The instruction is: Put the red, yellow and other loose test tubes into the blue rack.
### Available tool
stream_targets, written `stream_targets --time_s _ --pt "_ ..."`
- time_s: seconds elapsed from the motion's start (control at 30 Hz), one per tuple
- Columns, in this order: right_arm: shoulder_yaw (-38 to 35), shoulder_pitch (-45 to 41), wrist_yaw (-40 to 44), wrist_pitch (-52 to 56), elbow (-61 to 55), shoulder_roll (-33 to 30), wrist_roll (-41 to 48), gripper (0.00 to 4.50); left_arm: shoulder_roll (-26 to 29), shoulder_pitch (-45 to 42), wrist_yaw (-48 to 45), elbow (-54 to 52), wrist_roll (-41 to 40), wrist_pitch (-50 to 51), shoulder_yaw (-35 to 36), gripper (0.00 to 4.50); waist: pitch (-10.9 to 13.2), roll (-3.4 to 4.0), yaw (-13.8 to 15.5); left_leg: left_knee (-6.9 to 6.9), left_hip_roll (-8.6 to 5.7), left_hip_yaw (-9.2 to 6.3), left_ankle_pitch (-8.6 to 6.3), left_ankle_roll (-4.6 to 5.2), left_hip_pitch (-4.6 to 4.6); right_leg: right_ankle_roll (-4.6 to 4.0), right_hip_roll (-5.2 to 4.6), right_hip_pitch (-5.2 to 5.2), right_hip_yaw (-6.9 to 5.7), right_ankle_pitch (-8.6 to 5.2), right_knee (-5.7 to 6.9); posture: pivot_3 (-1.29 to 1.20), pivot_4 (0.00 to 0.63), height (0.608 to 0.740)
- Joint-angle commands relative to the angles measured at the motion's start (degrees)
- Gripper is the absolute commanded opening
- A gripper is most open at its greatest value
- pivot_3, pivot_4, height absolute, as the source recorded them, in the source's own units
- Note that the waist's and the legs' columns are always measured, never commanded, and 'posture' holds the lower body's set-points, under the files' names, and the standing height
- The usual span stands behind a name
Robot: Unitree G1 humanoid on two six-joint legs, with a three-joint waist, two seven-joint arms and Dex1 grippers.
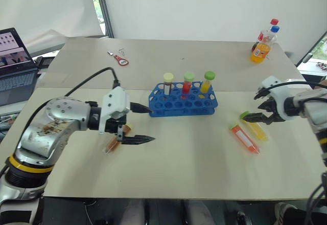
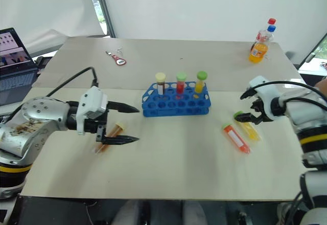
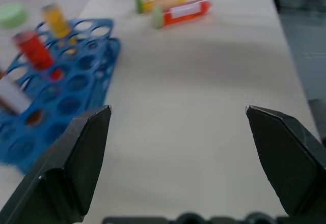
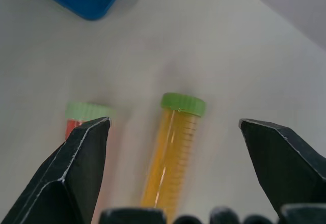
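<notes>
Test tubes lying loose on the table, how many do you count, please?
3: a yellow tube and a red tube side by side right of the blue rack, and an orange tube under the left pincer.

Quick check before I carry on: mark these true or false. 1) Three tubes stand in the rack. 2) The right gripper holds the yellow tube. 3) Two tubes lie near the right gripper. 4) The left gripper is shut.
1) True: three capped tubes stand in the blue rack.
2) False: the right gripper is open above the yellow tube, which lies on the table.
3) True: the yellow tube and the red tube.
4) False: the left gripper is open.
</notes>
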Motion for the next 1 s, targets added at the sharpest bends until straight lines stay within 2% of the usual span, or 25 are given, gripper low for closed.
stream_targets --time_s 0.03,0.17,0.27,0.5,0.53,0.67,0.8,0.87,0.93,1.0 --pt "2.9 -4.7 2.4 -3.2 8.9 0.8 -4.9 4.47 -1.5 -2.0 -1.0 -1.3 0.3 -2.1 -1.2 4.50 0.0 0.01 0.0 -0.02 0.00 -0.01 0.00 0.00 -0.04 0.00 0.00 -0.05 -0.01 0.00 0.00 0.00 0.150 0.740" --pt "5.6 -7.6 4.6 -7.4 17.3 3.3 -8.6 4.47 -3.4 -2.6 -1.1 -0.9 1.6 -3.8 -2.8 4.50 0.0 0.01 -0.1 -0.02 0.01 -0.01 -0.01 0.02 -0.07 0.00 0.00 -0.05 -0.03 0.00 -0.08 0.00 0.150 0.740" --pt "5.2 -9.0 6.3 -7.6 20.5 4.8 -9.3 3.68 -4.0 -2.4 -1.3 -1.2 1.9 -4.1 -3.1 4.50 0.0 0.01 -0.2 -0.02 0.02 -0.02 -0.01 0.01 -0.05 0.00 0.00 -0.05 -0.03 0.00 -0.05 0.00 0.150 0.740" --pt "4.5 -10.2 7.9 -7.3 23.3 6.2 -10.4 1.23 -4.6 -2.4 -1.5 -0.1 2.6 -5.3 -3.6 4.50 0.0 0.01 -0.1 0.02 0.02 -0.03 0.00 0.01 0.01 0.00 0.00 0.02 -0.03 0.00 0.01 0.00 0.150 0.740" --pt "4.0 -10.1 8.3 -6.9 22.7 6.0 -10.2 1.04 -4.7 -2.5 -1.7 0.4 2.7 -5.5 -3.7 4.50 0.0 0.01 -0.1 0.02 0.02 -0.04 0.00 0.01 0.02 0.00 0.01 0.03 -0.04 0.00 0.01 0.00 0.150 0.740" --pt "-0.8 -9.8 8.9 -5.4 14.9 3.2 -7.8 0.99 -4.8 -1.8 -1.0 1.8 2.8 -5.8 -2.2 4.50 0.0 0.06 -0.2 0.01 0.02 -0.05 0.00 0.01 0.02 0.00 0.00 0.03 -0.04 0.00 0.02 0.00 0.150 0.740" --pt "-11.0 -4.4 9.2 2.1 -6.6 0.6 0.2 0.99 -4.8 -0.3 1.5 4.2 2.9 -5.9 0.4 4.50 0.0 0.16 -0.1 -0.05 0.03 -0.13 -0.01 0.01 -0.02 0.00 0.01 -0.08 -0.07 0.00 0.07 0.00 0.150 0.740" --pt "-19.4 1.1 6.0 3.9 -18.8 3.2 5.6 0.99 -5.2 0.5 2.9 5.0 3.3 -6.2 1.4 4.50 0.0 0.14 -0.1 -0.07 0.09 -0.22 -0.01 0.02 -0.03 -0.01 0.05 -0.07 -0.12 0.00 0.08 0.00 0.150 0.740" --pt "-30.1 6.8 -1.1 3.1 -29.4 12.1 11.6 0.99 -6.8 0.9 4.8 5.7 3.0 -6.6 2.6 4.50 0.0 0.02 -0.2 -0.07 0.13 -0.32 -0.02 0.03 -0.01 -0.01 0.08 0.00 -0.17 0.00 0.08 0.00 0.150 0.740" --pt "-33.3 11.1 -7.2 0.7 -36.2 18.5 13.0 0.99 -7.8 1.1 5.8 6.3 3.1 -7.7 3.3 4.50 0.0 0.02 -0.1 -0.04 0.15 -0.49 -0.01 0.02 0.02 -0.02 0.10 0.11 -0.20 0.00 0.08 0.00 0.150 0.740"
